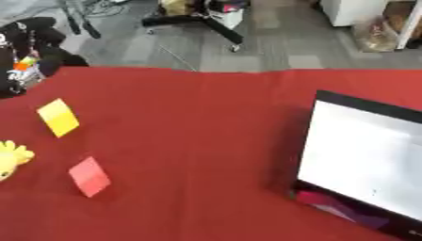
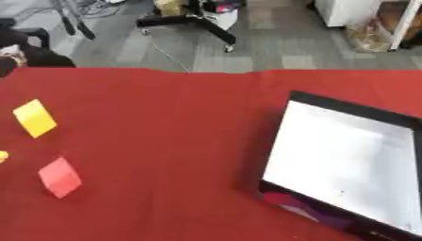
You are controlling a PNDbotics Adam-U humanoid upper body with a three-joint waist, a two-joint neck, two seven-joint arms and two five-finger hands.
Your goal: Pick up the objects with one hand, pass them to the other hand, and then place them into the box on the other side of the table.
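Fingers are unclear, so I cannot tell their state; yellow toy (image 1: 12, 159) and box (image 2: 408, 123) are cut off.

No readable text, labels, brands or numbers anywhere: not on the black-rimmed white box (image 2: 346, 160) at right, nor elsewhere.

— How many things were on the red tabletop (image 1: 206, 141)?

— I counted four. There was one box (image 2: 342, 160), black outside and white inside. There was one yellow block (image 1: 58, 117) and one red block (image 1: 89, 176). There was also one yellow soft toy (image 1: 12, 157) at the left edge.

— And robot hands?

— I saw my left one, at the top left.
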